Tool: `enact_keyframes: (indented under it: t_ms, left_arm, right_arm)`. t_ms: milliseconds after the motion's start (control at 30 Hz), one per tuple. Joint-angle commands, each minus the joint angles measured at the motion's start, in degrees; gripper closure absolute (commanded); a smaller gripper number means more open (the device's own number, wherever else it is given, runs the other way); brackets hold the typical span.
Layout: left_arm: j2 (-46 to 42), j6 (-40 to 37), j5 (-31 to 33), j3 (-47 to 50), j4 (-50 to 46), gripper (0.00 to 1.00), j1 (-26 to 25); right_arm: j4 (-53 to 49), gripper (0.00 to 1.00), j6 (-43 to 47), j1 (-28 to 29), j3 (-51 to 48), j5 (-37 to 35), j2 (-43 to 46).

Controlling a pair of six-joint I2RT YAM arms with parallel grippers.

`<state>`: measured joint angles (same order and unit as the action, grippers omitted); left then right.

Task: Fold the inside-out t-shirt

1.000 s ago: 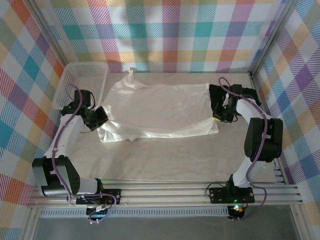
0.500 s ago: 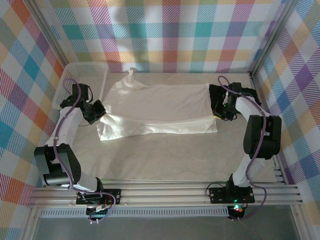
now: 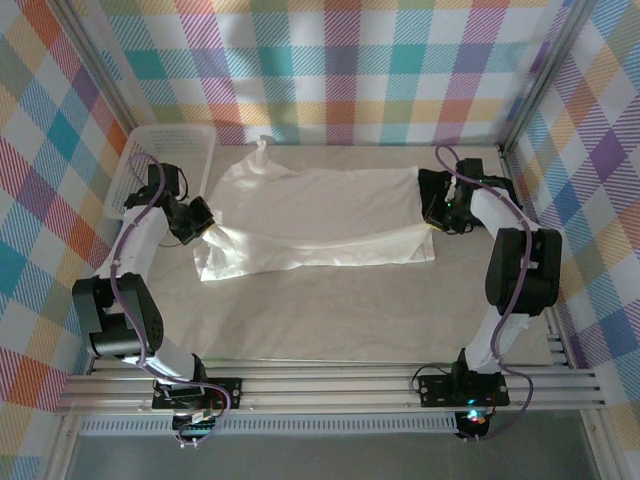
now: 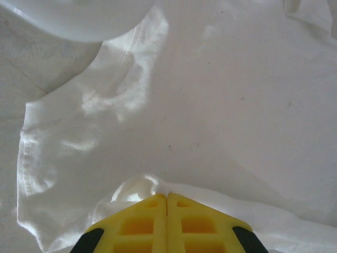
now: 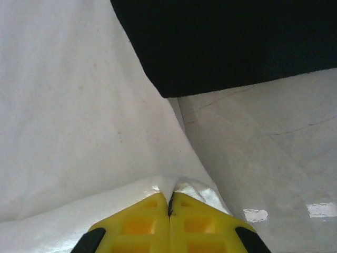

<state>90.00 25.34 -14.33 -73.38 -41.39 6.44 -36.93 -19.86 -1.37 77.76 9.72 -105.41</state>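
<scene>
White t-shirt (image 3: 320, 215) edges, seemingly in jaws

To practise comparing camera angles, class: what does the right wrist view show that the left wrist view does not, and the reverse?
Right wrist view: a black folded garment lies across the top, its corner beside the t-shirt's edge. Left wrist view: the shirt's stitched hem curves down the left, and a blurred white rounded shape sits top left; I cannot tell what it is. Both: white cloth, bare table, and a hand shut on a pinched fold, the right hand in one, the left hand in the other.
</scene>
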Motion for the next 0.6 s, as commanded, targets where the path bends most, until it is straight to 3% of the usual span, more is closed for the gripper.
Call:
enact_keyframes:
  t_ms: [0,267,433,567]
  left_arm:
    - [3.1,1.1,0.2,-3.5,1.0,1.00,0.8]
    - [15.4,5.3,-0.8,-13.4,2.7,1.00,0.1]
    - [26.9,7.4,-2.4,-24.3,3.3,1.00,-0.8]
    - [29.8,8.5,-1.7,-26.9,4.0,0.82,-0.9]
  right_arm:
    - [0.7,0.99,0.5,0.5,2.8,0.2,-2.6]
    - [2.3,0.95,0.4,1.1,6.6,-1.4,-8.8]
    - [2.6,0.84,1.9,1.1,9.8,-3.0,-11.0]
    - [4.8,0.68,3.6,1.3,7.7,-3.9,-6.4]
